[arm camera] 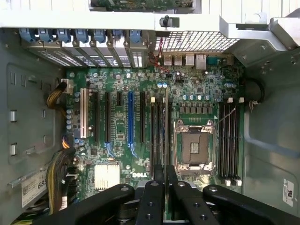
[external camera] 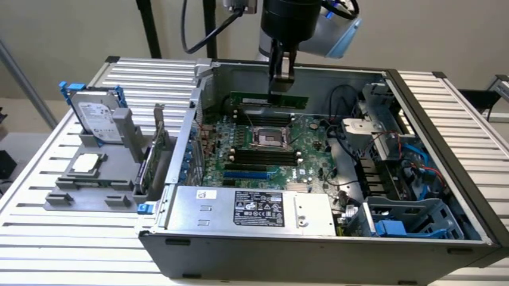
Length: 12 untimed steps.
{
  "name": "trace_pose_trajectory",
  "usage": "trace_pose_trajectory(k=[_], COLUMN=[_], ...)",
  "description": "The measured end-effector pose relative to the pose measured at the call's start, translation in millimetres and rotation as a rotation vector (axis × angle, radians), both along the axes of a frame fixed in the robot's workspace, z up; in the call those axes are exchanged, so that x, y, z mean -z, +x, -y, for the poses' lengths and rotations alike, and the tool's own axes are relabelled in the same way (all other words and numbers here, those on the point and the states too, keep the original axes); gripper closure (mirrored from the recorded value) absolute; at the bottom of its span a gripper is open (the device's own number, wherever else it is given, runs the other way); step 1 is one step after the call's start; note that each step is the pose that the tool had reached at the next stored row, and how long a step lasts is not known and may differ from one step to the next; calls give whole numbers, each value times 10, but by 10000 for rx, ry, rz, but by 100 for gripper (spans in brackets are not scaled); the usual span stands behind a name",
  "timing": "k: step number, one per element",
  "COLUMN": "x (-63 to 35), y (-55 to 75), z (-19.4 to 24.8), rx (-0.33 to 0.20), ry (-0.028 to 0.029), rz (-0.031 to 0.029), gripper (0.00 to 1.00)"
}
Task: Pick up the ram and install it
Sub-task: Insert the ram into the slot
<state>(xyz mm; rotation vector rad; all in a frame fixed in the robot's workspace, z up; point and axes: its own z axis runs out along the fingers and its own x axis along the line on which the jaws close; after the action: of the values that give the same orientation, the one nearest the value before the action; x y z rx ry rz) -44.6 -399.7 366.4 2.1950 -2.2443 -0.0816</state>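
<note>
An open computer case (external camera: 318, 256) lies on a slatted table (external camera: 47, 238) and takes up the centre and the exterior view's right. Inside it sits 1 green motherboard (external camera: 306, 134) with a bare processor socket (external camera: 269, 138) at its middle. A silver power supply (external camera: 247, 208) is against the front wall, and a blue drive cage (external camera: 406, 220) is in the lower right corner of the frame.

The gripper (external camera: 280, 88) comes down from the top centre of the frame into the case, and its arm is cut off by the upper edge. Its 2 fingers are clamped on the ram (external camera: 254, 99), which is held in the air above the slots on the near side of the socket.

In the wrist view the gripper (arm camera: 164, 168) pinches the ram (arm camera: 166, 131), seen edge-on as a thin line over the slots just beside the socket (arm camera: 193, 147). The ram is not seated in a slot but well above it.

At the exterior view's left, a grey holder (external camera: 87, 190) carries 1 hard drive (external camera: 97, 119) in a blue frame, 1 square chip (external camera: 86, 162) and 1 upright card (external camera: 157, 149). The card stands clear of the case wall.
</note>
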Motion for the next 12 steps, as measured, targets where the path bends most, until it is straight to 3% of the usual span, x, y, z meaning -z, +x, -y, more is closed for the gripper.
trace_pose_trajectory(k=[12], x=[218], y=[23], z=[0], rx=[-1], ry=[0], rz=[0], gripper=[86])
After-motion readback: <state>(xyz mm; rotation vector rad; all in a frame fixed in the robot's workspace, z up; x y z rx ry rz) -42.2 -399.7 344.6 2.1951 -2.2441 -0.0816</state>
